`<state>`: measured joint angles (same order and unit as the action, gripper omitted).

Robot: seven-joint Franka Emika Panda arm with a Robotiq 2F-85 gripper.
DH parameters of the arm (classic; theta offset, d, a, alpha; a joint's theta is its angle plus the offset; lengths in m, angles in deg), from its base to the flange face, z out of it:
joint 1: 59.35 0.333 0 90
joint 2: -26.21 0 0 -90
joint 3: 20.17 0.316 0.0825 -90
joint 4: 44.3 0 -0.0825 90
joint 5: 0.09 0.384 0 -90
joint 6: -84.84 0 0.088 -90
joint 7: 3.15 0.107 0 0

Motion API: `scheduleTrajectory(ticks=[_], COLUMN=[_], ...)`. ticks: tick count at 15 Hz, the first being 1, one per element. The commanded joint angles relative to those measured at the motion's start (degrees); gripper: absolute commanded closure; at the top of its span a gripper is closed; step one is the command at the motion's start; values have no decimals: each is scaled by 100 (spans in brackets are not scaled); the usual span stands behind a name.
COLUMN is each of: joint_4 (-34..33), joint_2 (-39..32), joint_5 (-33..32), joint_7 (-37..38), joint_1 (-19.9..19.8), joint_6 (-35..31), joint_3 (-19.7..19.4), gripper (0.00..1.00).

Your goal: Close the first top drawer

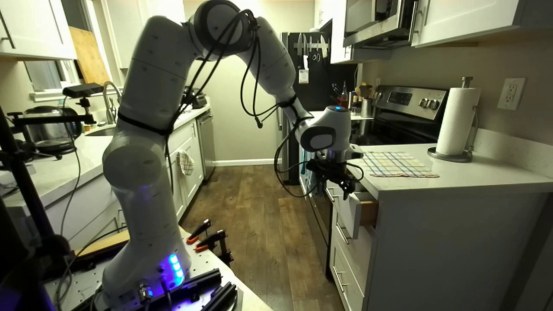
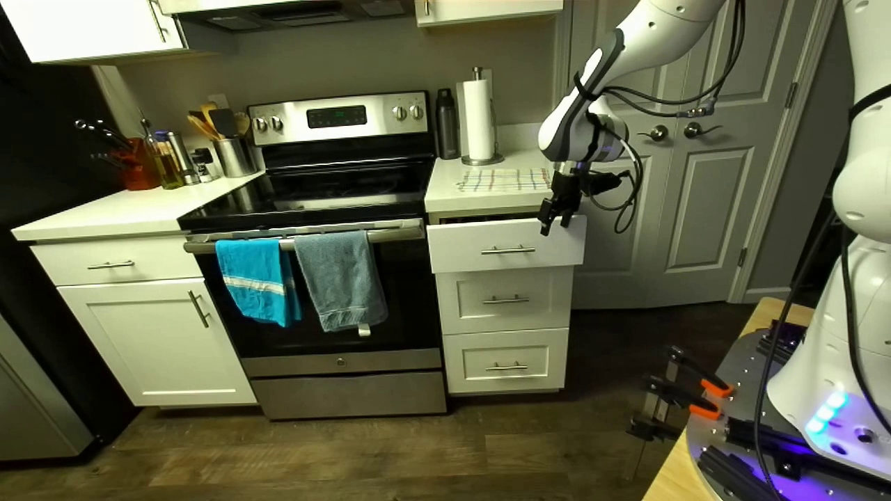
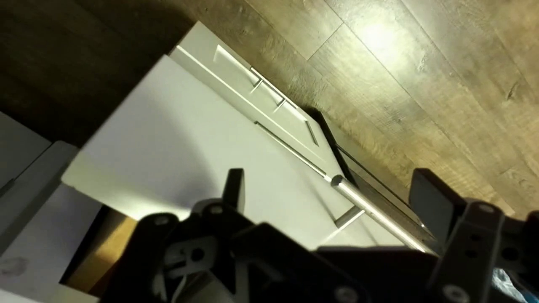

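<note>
The first top drawer has a white flat front in both exterior views [image 1: 355, 216] [image 2: 452, 250]. It stands partly pulled out, and its light wooden side [image 1: 369, 212] shows. Its inside is mostly hidden. A silver bar handle [image 2: 508, 250] is on the front. My gripper is at the drawer's near end, by the front's upper edge, in both exterior views [image 1: 346, 190] [image 2: 555, 224]. In the wrist view my gripper [image 3: 334, 191] is open, its fingers wide apart, with the white front [image 3: 168, 126] and the handle [image 3: 379, 212] seen between them. I cannot tell whether it touches the front.
Two lower drawers [image 2: 507, 299] sit shut below. The countertop [image 1: 414, 155] above holds a checked cloth [image 1: 399, 164] and a paper towel roll [image 1: 458, 121]. Beside the drawers is the oven [image 2: 341, 364] with two towels [image 2: 341, 278] on its handle.
</note>
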<state>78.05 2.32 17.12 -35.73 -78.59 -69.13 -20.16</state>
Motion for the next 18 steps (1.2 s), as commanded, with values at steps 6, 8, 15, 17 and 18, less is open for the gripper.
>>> scheduleTrajectory(ticks=[6,8,15,17,18], joint_4=[-45,-40,-99,-99,-99], joint_2=[131,137,27,17,15], joint_5=[804,982,1147,1138,1136], joint_7=[-352,-380,-155,-149,-148], joint_1=[-354,-350,-164,-131,-122], joint_6=[1460,1572,1461,1458,1457], joint_3=[636,616,468,441,437], gripper=[0,0,0,0,0])
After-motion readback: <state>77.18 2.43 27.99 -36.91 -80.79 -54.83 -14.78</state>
